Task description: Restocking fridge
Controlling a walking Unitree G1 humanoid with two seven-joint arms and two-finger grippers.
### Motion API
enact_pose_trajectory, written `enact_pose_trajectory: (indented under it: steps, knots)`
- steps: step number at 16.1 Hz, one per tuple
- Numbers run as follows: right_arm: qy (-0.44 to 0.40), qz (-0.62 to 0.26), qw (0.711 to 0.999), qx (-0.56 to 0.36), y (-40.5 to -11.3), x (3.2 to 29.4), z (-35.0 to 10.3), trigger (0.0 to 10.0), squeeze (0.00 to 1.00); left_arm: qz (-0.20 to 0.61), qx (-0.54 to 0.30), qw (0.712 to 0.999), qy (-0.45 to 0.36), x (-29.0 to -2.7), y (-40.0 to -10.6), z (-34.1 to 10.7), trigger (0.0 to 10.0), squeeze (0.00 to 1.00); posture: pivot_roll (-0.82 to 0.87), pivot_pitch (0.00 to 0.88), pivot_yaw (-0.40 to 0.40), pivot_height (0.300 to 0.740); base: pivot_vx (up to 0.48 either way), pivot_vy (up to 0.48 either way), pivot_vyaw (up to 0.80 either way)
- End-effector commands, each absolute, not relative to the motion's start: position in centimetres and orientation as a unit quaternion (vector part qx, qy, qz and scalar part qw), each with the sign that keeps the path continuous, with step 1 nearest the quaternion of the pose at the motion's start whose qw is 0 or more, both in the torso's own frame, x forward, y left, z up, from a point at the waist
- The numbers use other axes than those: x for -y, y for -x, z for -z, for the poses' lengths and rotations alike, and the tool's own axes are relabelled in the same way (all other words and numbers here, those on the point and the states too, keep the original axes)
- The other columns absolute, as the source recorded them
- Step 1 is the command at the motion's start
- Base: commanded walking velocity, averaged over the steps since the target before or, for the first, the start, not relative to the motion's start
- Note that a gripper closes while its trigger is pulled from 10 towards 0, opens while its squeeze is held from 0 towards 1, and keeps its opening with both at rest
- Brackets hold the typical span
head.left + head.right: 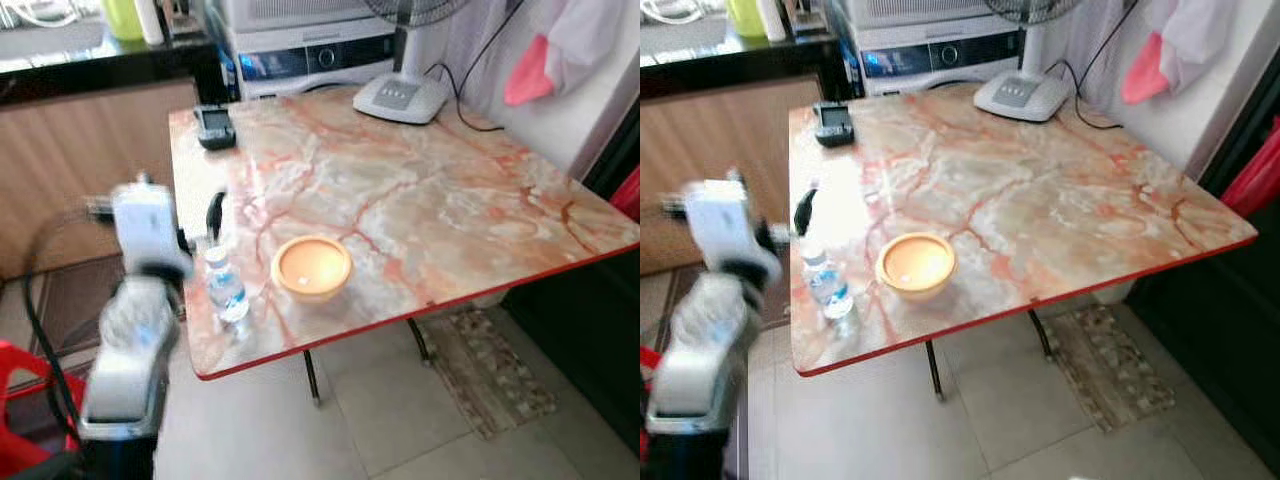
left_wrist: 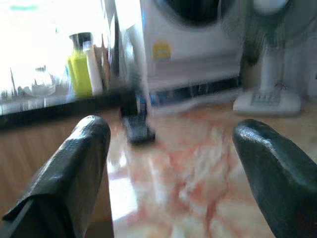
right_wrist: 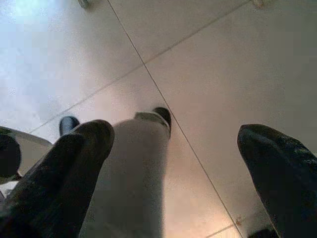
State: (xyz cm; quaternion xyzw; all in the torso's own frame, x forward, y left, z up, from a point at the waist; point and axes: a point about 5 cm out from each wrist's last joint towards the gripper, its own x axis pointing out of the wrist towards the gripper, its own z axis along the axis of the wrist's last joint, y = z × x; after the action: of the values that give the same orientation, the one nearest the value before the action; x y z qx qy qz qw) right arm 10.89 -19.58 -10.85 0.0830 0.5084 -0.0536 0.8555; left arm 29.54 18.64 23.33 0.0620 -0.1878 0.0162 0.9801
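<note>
The small water bottle [image 1: 225, 285] stood near the tabletop [image 1: 420, 200] edge beside the spread-open left claw [image 2: 171, 163], light but slick, best gripped around its middle.

You had no readable text, the water bottle [image 1: 226, 288] label was blurred, the washing machine [image 2: 198, 44] yellow sticker and panel illegible.

- The left arm [image 1: 135, 310] was silver-white and boxy, with a black cable looping beside it.
- Both jaws had thick black fingers [image 2: 74, 168] with a textured, matte surface.
</note>
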Motion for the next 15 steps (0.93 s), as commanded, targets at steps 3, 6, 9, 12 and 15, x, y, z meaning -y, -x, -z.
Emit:
enact_pose_trajectory:
  steps: [3,6,9,12,15]
  knots:
    - [-0.078,0.048,0.852,-0.515,-10.8,19.2,11.0,10.0,0.0,0.093,0.033,0.993,-0.062,-17.6,-29.9,-25.3,10.0,0.0,0.21,0.062,0.013,0.74,0.0,0.0,0.0]
    - [-0.076,0.044,0.852,-0.516,-10.7,19.2,11.0,10.0,0.0,0.114,-0.032,0.991,-0.068,-17.7,-29.5,-24.1,10.0,0.0,0.2,0.056,0.016,0.74,0.0,0.0,0.0]
    - [-0.072,0.043,0.85,-0.519,-10.6,19.3,11.0,10.0,0.0,0.109,-0.112,0.986,-0.062,-18.1,-29.3,-22.6,10.0,0.0,0.19,0.053,0.014,0.74,0.0,0.0,0.0]
    - [-0.07,0.044,0.85,-0.519,-10.6,19.4,11.0,10.0,0.0,0.11,-0.144,0.981,-0.065,-18.3,-28.9,-22.8,10.0,0.0,0.2,0.058,0.012,0.74,0.0,0.0,0.0]
    - [-0.07,0.042,0.851,-0.52,-10.5,19.4,11.0,10.0,0.0,0.099,-0.147,0.982,-0.059,-18.5,-29.0,-22.7,10.0,0.0,0.2,0.073,0.008,0.74,0.0,0.0,0.0]
